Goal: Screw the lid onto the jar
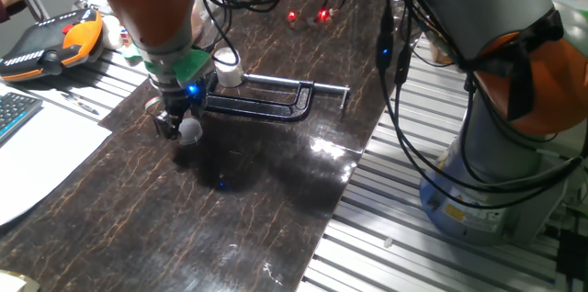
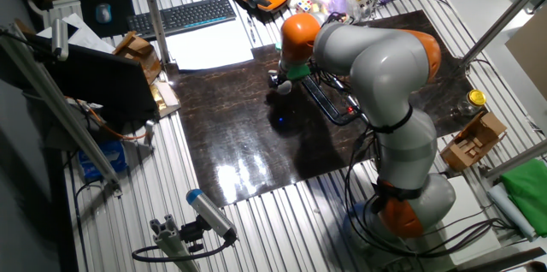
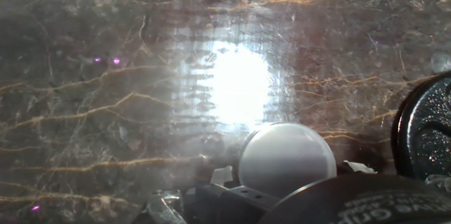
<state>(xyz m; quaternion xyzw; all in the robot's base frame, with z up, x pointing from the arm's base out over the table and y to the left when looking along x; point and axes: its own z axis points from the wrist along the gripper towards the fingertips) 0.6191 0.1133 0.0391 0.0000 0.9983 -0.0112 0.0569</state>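
My gripper (image 1: 183,130) hangs a little above the dark marble tabletop (image 1: 230,209), shut on the lid (image 1: 191,130), a small round whitish cap. In the hand view the lid (image 3: 285,157) shows as a pale disc just beyond the fingers (image 3: 211,199) at the bottom edge. The other fixed view shows the lid (image 2: 285,86) under the orange wrist. The jar (image 1: 230,76), a short whitish cylinder, stands behind and to the right of the gripper, near the clamp's end. It is apart from the lid.
A black C-clamp (image 1: 271,99) lies on the tabletop just right of the gripper, and its round pad (image 3: 426,129) shows in the hand view. White paper (image 1: 37,159) and a keyboard (image 2: 184,15) lie to the left. A yellow-lidded jar (image 2: 475,99) stands far off.
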